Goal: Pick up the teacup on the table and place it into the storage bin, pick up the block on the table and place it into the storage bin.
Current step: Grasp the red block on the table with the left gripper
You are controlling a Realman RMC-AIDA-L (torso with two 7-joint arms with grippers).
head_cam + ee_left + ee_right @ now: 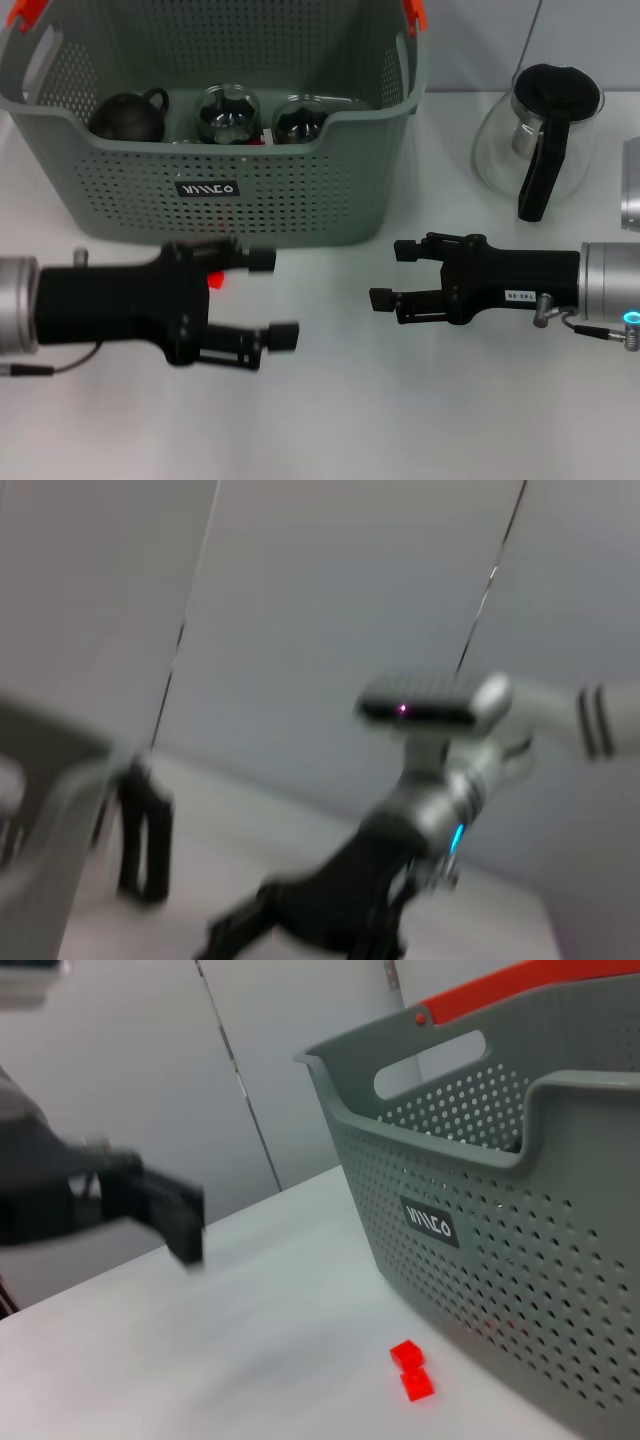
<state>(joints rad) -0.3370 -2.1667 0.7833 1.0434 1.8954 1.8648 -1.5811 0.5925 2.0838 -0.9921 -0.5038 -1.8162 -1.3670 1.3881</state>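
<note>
White desk, pale grey wall panels behind. Storage bin at desk's far side, long axis across view, label side facing robot; dark teapot and two glass vessels inside. Two red blocks on desk just in front of bin, near label wall, apart from it. Glass carafe right of bin. Left tool spread, empty, raised over block area. Right tool spread, empty, pointing left.
</note>
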